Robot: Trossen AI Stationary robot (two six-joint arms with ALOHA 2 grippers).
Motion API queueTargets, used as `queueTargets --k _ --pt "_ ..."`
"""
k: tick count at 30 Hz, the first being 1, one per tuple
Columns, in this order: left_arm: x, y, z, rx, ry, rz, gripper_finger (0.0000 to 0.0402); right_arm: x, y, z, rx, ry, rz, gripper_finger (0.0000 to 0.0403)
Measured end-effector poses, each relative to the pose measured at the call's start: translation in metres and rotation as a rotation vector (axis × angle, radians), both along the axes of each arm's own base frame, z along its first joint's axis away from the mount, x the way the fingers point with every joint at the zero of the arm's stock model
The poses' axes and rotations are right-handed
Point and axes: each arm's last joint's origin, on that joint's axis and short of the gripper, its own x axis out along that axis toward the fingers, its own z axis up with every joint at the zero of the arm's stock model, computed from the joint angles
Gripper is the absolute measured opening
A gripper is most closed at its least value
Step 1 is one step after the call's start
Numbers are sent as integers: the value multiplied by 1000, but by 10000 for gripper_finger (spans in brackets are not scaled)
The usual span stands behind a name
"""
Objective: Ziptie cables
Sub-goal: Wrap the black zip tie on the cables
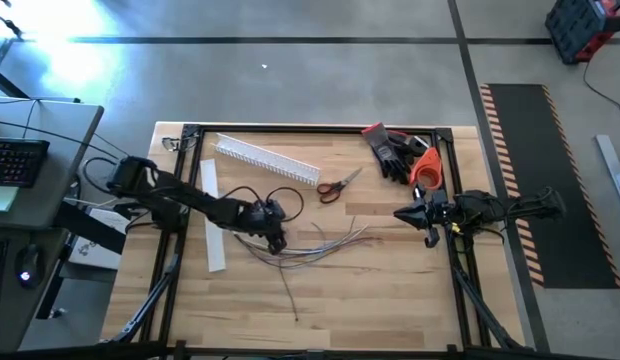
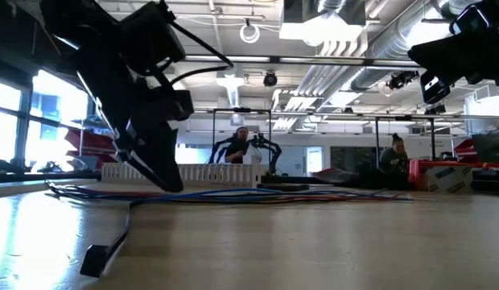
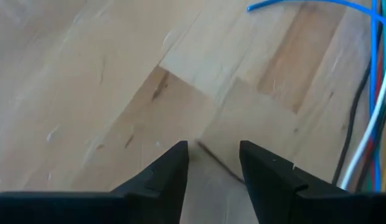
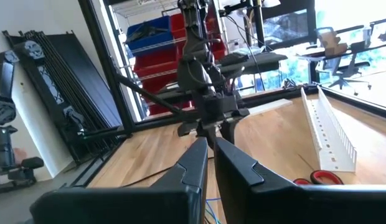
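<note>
Here, from the left: the flat strip (image 1: 214, 228) lies near the table's left side, and the duct (image 1: 267, 160) runs aslant behind it. The left gripper (image 1: 277, 240) is down at the board by the near end of the cables (image 1: 315, 243), its fingers (image 3: 165, 171) spread with a thin dark line between them, possibly the ziptie (image 1: 289, 292), though the wrist view is too tight to be sure. The cables fan out loosely across the table's middle, unbundled. Scissors (image 1: 337, 186) lie behind them, gloves (image 1: 392, 150) farther right. The right gripper (image 1: 402, 213) waits raised at the right edge, fingers pressed together and holding nothing.

The risk I see: the thin tie lies flat on the wood, so closing fingers could skate over it or push it aside. With the wires splayed, a tie might also catch only some of them.
</note>
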Motion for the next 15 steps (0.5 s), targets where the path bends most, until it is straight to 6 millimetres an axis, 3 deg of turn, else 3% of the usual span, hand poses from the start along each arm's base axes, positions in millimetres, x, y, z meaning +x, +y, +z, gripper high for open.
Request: queueTargets --k 4,10,15 --pt "1 0 -5 -3 15 22 99 0 0 0 1 0 0 16" --pt "1 0 -5 -6 14 23 10 0 0 0 2 0 0 16" --pt "0 -1 1 0 -8 11 4 0 0 0 2 0 0 16"
